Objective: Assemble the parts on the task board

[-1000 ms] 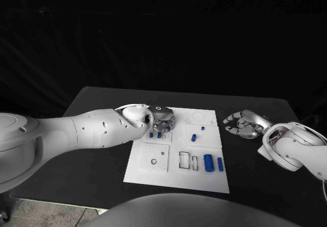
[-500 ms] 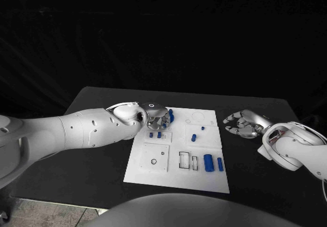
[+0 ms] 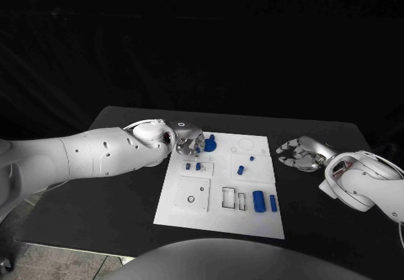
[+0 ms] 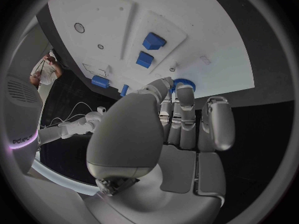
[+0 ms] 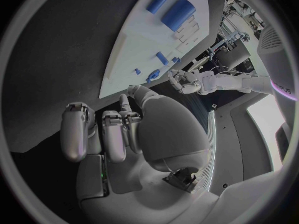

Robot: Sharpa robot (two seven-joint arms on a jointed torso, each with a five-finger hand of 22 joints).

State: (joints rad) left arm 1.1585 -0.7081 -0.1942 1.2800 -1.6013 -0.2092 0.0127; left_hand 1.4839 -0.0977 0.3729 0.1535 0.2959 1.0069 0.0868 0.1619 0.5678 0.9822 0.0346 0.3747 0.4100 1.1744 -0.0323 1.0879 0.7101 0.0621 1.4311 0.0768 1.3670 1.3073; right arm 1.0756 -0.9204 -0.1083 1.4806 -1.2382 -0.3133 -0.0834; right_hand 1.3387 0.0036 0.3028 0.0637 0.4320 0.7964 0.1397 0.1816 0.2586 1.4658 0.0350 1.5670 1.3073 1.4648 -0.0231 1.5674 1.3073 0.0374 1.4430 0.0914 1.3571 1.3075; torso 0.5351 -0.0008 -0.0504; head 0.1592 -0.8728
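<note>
Your left hand has drawn back toward the white task board's far left corner, fingertips holding a small blue peg beside a blue gear-like part there, grip uncertain. On the black counter, before dark curtains, your right hand hovers beside the board, curled, holding nothing.

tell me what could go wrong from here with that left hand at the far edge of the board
1. The left hand holds a small blue peg only at its fingertips; it could slip out.
2. The part sits near the task board's far edge, so if dropped it might roll onto the black table.
</note>
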